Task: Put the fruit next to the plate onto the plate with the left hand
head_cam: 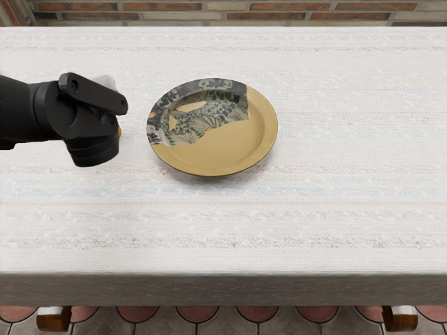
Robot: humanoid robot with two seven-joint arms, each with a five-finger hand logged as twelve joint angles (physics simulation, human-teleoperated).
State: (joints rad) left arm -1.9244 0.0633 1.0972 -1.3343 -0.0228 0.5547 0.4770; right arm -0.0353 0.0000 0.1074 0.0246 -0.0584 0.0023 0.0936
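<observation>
My left arm comes in from the left edge, and its black hand [93,124] hovers low over the table just left of the plate. A thin orange sliver of the fruit [119,130] peeks out at the hand's right side; the rest of the fruit is hidden under the hand. The round yellow plate [241,150], with a dark leafy pattern on its upper left part, lies flat near the table's middle and has nothing on it. A narrow gap separates the hand from the plate's left rim.
The table [314,223] is covered in a pale cloth. A brick wall runs along its far edge. Wooden table legs show below the near edge.
</observation>
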